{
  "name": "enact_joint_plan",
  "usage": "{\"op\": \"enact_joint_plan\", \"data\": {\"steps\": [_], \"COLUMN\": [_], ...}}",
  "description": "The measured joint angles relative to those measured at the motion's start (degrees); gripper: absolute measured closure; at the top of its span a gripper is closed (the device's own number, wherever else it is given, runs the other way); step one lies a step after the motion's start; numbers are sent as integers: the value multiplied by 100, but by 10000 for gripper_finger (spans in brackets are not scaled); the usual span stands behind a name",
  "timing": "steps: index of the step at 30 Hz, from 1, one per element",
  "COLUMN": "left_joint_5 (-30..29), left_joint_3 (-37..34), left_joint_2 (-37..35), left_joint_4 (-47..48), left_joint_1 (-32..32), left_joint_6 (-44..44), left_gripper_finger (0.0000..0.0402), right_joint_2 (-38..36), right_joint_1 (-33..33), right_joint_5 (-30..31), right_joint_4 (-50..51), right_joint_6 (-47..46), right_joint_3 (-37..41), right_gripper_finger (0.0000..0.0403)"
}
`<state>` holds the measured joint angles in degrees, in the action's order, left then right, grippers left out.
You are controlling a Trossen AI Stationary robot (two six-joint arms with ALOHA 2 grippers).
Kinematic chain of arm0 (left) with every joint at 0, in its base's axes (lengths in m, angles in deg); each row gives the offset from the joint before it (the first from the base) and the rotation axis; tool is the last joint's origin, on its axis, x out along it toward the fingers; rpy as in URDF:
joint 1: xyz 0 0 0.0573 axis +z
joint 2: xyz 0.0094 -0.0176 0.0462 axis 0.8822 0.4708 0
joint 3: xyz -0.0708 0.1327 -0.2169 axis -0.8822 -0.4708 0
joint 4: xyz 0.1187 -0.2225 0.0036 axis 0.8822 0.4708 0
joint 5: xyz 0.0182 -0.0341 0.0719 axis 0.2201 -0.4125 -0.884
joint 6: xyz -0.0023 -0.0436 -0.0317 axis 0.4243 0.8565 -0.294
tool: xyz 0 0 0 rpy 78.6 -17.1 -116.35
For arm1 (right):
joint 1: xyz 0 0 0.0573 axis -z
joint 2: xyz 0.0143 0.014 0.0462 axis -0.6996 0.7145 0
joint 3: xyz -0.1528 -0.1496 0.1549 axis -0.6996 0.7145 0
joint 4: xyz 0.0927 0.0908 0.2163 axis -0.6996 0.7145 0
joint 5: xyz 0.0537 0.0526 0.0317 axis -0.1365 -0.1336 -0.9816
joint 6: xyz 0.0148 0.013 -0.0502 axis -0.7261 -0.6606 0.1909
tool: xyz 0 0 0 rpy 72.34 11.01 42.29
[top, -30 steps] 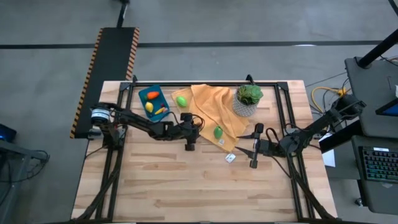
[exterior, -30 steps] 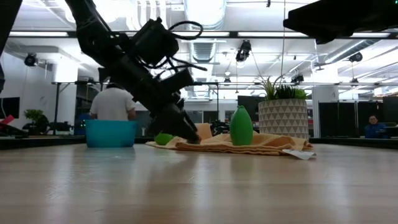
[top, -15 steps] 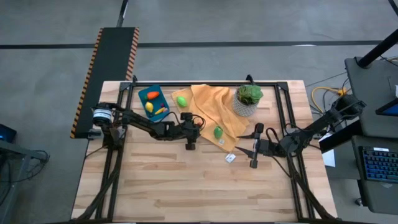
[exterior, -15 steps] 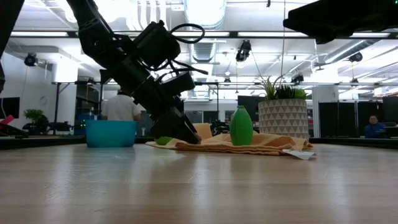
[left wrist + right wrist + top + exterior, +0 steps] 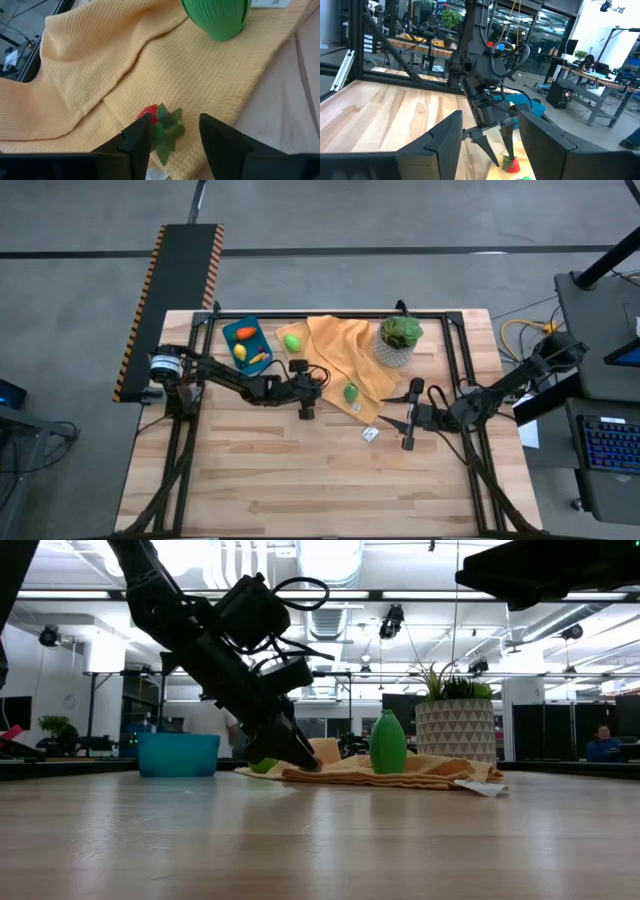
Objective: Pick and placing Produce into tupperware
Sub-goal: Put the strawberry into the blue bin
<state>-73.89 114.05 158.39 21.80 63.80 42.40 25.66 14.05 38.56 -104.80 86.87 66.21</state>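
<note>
A small red toy strawberry with green leaves lies on the orange-yellow cloth, near the cloth's edge. My left gripper is open and comes down at a slant, one finger on each side of the strawberry. A green toy stands on the cloth just beyond it, and another green piece lies at the cloth's far left corner. The blue tupperware holds an orange and a yellow piece. My right gripper is open and hovers right of the cloth. My left gripper straddles the strawberry from above at a slant. One finger stands right beside the red body. I cannot tell whether it touches. The strawberry rests on the cloth.
A leafy plant in a pale patterned pot stands on the cloth's far right corner. A white tag lies on the wood near my right gripper. Bare wooden table stretches toward the near edge. Black frame rails run along both sides.
My right gripper has kept still; my left has shifted slightly and partly closed. In the room beyond the table a person has walked to the right, behind my left arm.
</note>
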Motion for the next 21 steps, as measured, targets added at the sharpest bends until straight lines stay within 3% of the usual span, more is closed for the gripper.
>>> {"op": "enact_joint_plan", "data": {"steps": [21], "left_joint_5": [4], "left_joint_3": [0], "left_joint_2": [-2], "left_joint_4": [0], "left_joint_1": [2], "left_joint_6": [-4], "left_gripper_finger": [359], "right_joint_2": [0], "right_joint_1": [1], "right_joint_5": [0], "right_joint_4": [0], "right_joint_6": [0], "right_joint_3": [0], "right_gripper_finger": [216]}}
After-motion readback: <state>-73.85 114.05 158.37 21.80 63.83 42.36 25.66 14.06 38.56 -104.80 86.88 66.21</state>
